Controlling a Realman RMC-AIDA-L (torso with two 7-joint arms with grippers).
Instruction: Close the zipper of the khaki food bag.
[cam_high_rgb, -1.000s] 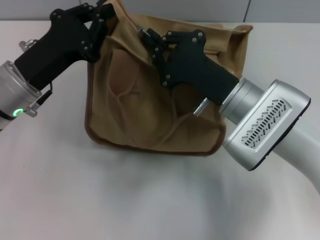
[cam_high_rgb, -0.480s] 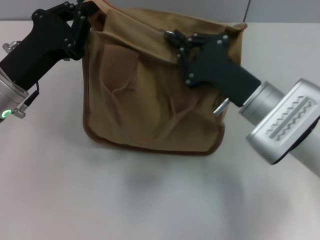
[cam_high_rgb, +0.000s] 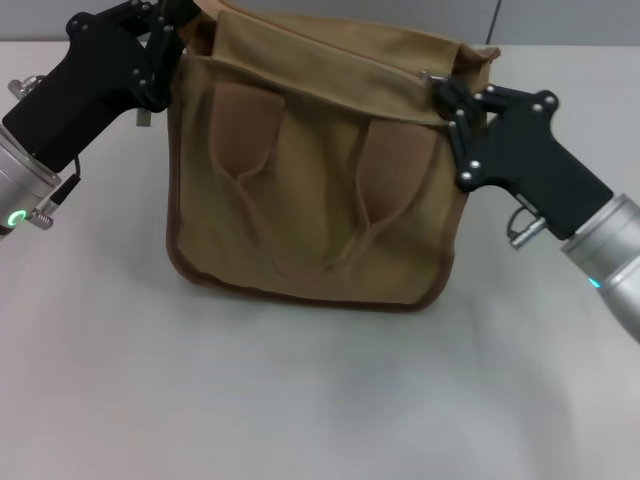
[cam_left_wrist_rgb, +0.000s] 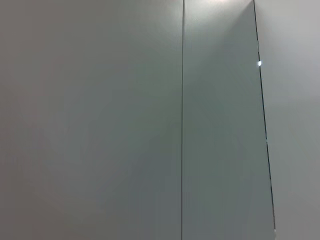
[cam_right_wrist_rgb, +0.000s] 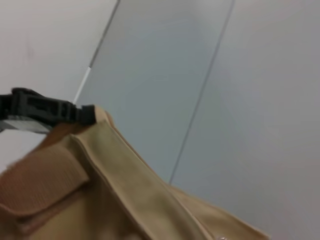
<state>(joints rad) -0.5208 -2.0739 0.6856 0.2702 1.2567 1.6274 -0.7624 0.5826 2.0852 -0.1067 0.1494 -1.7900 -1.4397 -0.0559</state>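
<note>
Since our right gripper (cam_high_rgb: 440, 88), pinching the zipper pull, has reached the khaki food bag (cam_high_rgb: 310, 200) end, closure looks nearly complete; our left gripper (cam_high_rgb: 175, 25) still clamps the opposite corner.

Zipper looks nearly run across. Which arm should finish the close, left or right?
Right, most likely. The right gripper is at the zipper's end by the khaki food bag's right top corner, where the small metal pull shows. The left gripper sits at the opposite top corner, seemingly anchoring the bag.
</note>
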